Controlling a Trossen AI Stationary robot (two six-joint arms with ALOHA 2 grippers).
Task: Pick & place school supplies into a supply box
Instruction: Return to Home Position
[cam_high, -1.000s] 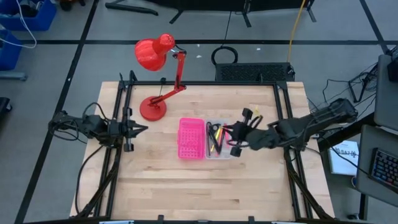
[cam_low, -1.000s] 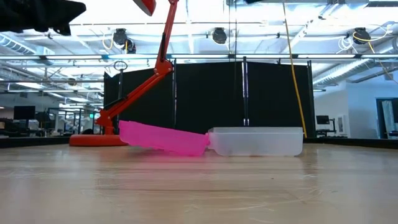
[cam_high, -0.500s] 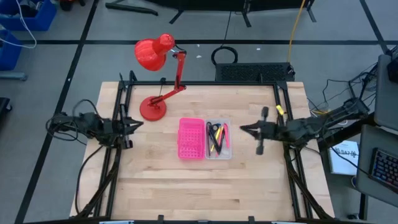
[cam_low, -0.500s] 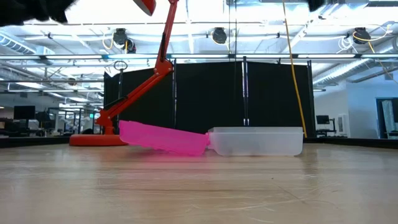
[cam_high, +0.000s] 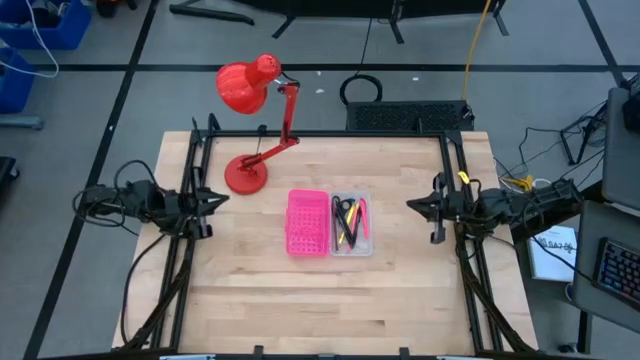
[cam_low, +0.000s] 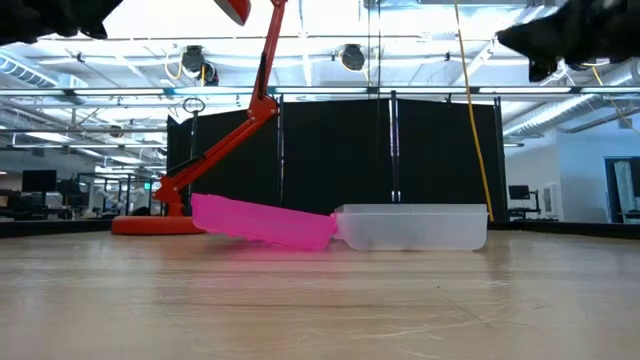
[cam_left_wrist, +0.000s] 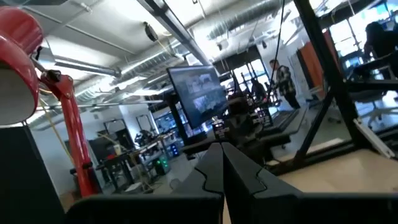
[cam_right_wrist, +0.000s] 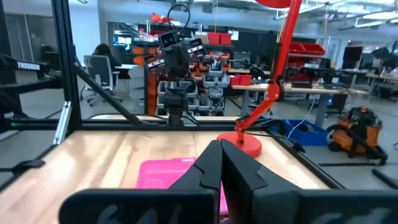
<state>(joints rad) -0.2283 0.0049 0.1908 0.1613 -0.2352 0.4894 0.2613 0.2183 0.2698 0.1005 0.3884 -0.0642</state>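
The supply box lies open mid-table: its pink gridded half (cam_high: 307, 222) beside its clear tray half (cam_high: 351, 224), which holds black, yellow and pink pens or pencils (cam_high: 347, 217). In the low view the pink half (cam_low: 262, 221) tilts against the clear tray (cam_low: 412, 227). The scissors lie in the clear tray too. My left gripper (cam_high: 226, 200) is shut at the table's left edge, empty. My right gripper (cam_high: 410, 206) is shut at the right edge, empty, pointing toward the box; its wrist view shows the shut fingertips (cam_right_wrist: 219, 146) and the pink half (cam_right_wrist: 166, 172) beyond.
A red desk lamp (cam_high: 250, 85) stands on its round base (cam_high: 246, 176) at the table's far left, its head reaching beyond the far edge. Black frame rails (cam_high: 196, 180) run along the left and right table edges. Bare wood lies in front of the box.
My right gripper has drawn back from high above the clear tray toward the table's right edge, its arm folding up, and its fingers have shut. The box and the pens have stayed in place.
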